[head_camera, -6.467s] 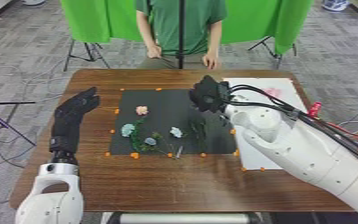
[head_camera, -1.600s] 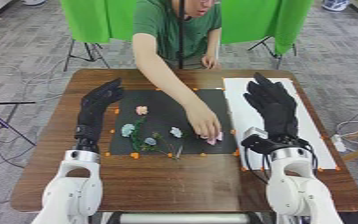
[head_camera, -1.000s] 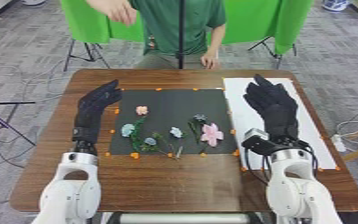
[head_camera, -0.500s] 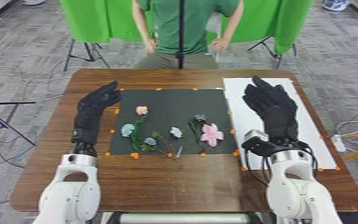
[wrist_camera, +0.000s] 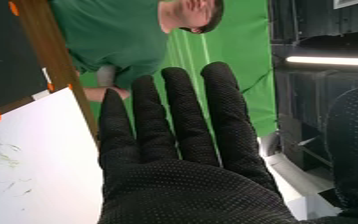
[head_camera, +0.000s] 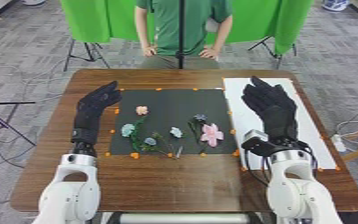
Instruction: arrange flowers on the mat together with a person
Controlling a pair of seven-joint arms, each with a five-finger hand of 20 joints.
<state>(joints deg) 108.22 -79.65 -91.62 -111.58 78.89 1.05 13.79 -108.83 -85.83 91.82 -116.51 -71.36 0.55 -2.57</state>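
Now that the person's hand [head_camera: 208, 52] has pulled back to the waist at twelve o'clock, we've got the big pink flower [head_camera: 212, 135] down at four o'clock on the black mat [head_camera: 168, 101], moved over from the white sheet [head_camera: 234, 89]! That fills out our right-hand side, just beside the dark blue flower [head_camera: 199, 117] near three. Our right robot hand [head_camera: 271, 102] has swung off the mat and sits over the sheet, fingers straight, empty; our left robot hand [head_camera: 96, 102] waits at nine, open too. With the sheet's pink bloom gone and everyone clear, we'd call this arrangement close to finished, perhaps complete.
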